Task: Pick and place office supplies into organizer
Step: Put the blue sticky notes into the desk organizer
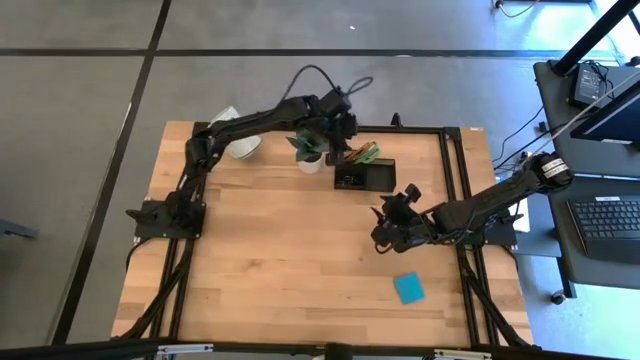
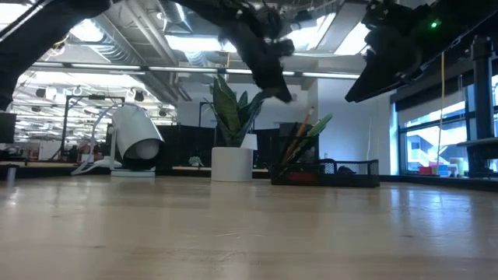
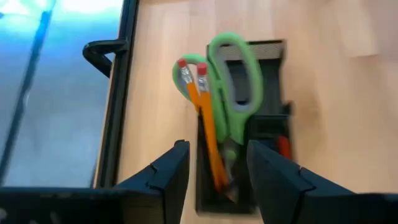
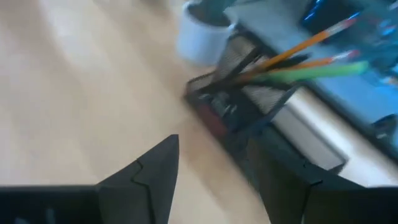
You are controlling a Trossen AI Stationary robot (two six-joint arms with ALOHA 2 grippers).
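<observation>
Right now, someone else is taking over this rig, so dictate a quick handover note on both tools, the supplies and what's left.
Left tool: open, empty, above the organizer at the table's far edge.
Right tool: open, empty, over bare table between the organizer and the blue sticky-note pad.
Done: green scissors and orange pencils stand in the organizer.
Left: the sticky-note pad lies loose near the table's near right corner.

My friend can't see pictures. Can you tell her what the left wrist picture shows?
Green-handled scissors and two orange pencils stand in a black organizer on a wooden table. The left tool hovers open above them, empty.
</observation>
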